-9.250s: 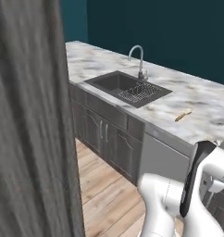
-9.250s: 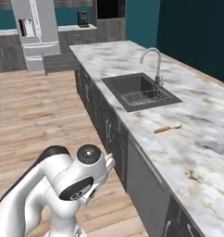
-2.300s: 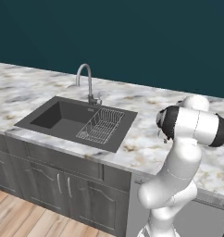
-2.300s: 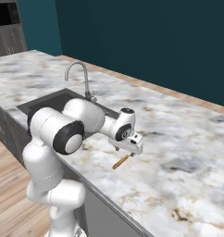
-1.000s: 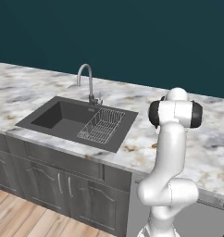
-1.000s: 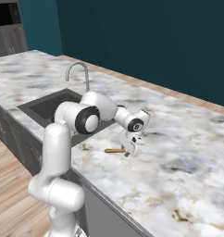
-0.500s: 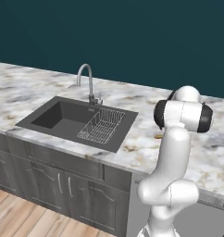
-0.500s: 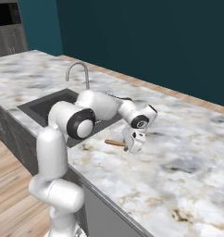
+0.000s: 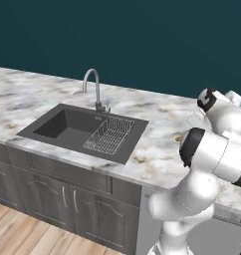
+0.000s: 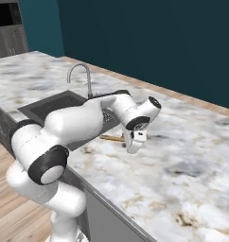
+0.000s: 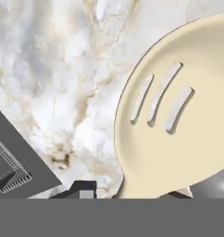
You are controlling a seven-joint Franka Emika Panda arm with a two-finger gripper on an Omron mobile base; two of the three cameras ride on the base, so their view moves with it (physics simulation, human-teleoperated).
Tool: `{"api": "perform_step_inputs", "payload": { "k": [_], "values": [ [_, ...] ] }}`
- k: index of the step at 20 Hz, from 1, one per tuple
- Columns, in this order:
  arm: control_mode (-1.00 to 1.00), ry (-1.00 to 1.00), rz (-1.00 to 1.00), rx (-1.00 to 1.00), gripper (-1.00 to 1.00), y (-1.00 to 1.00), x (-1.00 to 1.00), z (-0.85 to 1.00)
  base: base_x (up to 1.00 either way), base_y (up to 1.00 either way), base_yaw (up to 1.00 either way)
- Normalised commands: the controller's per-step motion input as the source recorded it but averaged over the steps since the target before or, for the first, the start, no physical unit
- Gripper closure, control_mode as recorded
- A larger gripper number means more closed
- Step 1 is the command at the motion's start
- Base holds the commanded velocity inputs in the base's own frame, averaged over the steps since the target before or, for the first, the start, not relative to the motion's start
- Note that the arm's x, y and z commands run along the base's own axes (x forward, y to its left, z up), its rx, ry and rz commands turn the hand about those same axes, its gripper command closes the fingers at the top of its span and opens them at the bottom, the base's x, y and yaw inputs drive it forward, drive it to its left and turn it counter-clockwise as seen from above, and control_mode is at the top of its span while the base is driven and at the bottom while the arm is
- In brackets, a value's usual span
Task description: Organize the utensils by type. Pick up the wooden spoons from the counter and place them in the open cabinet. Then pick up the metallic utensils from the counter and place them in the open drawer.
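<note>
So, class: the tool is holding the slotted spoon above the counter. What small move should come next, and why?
Probably carry the spoon to the cabinet: the cream slotted head sits just past the fingertips, and the spoon's handle is up off the counter.

Both base views overlook the sink (image 9: 82, 132); hand view hugs the counter (image 11: 49, 69).

This is a rendered kitchen. A marble bench (image 9: 162, 159) spans the middle of the left base view, holding a dark sink (image 9: 67, 127) with a curved tap (image 9: 92, 87) and a wire rack (image 9: 110, 137). Grey cabinets (image 9: 53, 191) and wood flooring (image 9: 23, 234) fill the lower left, with a teal wall (image 9: 122, 40) above.
</note>
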Motion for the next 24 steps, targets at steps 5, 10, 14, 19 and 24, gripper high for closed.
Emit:
{"api": "perform_step_inputs", "payload": {
  "k": [5,10,14,19,24],
  "values": [
    [-1.0,-0.33,-0.05,-0.35,1.0,0.74,-1.0,0.54,0.0,0.0,0.0],
    [-1.0,-0.27,-0.11,-0.34,1.0,0.94,-1.0,0.26,0.0,0.0,0.0],
    [-1.0,-0.2,-0.24,-0.19,1.0,0.72,-0.95,0.11,0.0,0.0,0.0],
    [-1.0,0.0,-0.2,-0.05,1.0,0.28,-0.15,0.0,0.0,0.0,0.0],
    [-1.0,0.01,-0.03,0.0,1.0,0.06,0.0,0.0,0.0,0.0,0.0]
  ]
}}
